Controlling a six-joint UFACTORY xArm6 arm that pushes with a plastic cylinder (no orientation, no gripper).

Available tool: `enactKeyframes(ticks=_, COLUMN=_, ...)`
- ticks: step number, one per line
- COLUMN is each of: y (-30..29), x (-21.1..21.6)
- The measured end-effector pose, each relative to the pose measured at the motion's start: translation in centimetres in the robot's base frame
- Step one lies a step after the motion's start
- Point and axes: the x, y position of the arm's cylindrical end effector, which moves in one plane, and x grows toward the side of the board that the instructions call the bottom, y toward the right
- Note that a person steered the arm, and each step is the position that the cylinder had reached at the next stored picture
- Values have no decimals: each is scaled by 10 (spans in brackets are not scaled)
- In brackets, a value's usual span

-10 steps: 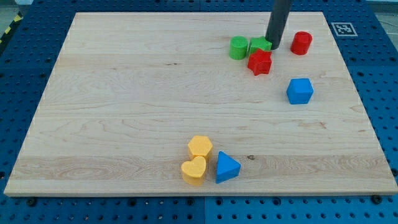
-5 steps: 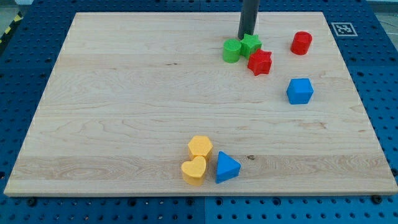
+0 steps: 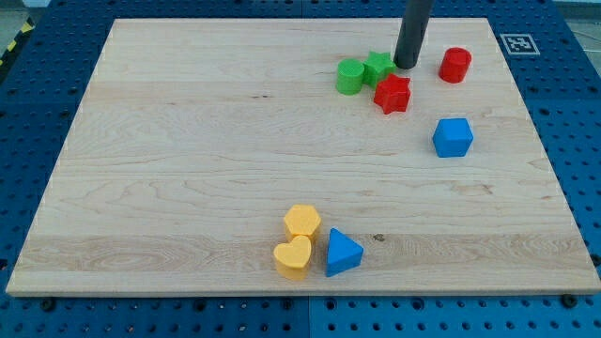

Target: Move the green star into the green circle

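Note:
The green star (image 3: pixel 378 67) sits near the view's top right, touching the green circle (image 3: pixel 350 76) on its left. A red star (image 3: pixel 392 94) lies just below and right of the green star, touching it. My tip (image 3: pixel 407 65) stands just right of the green star, very close to it, above the red star.
A red cylinder (image 3: pixel 455 65) is right of my tip. A blue cube lies below it. Near the view's bottom centre sit a yellow hexagon (image 3: pixel 302 222), a yellow heart (image 3: pixel 293 257) and a blue triangle (image 3: pixel 343 252). A marker tag (image 3: pixel 517 43) is at the top right corner.
The green star and green circle were pushed a little left, then stayed put. My tip swung from the star's right to above it, then back to its right side.

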Motion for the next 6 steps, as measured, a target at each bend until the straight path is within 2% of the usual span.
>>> enactKeyframes(ticks=3, y=-2, x=7)
enactKeyframes(ticks=6, y=-37, x=11)
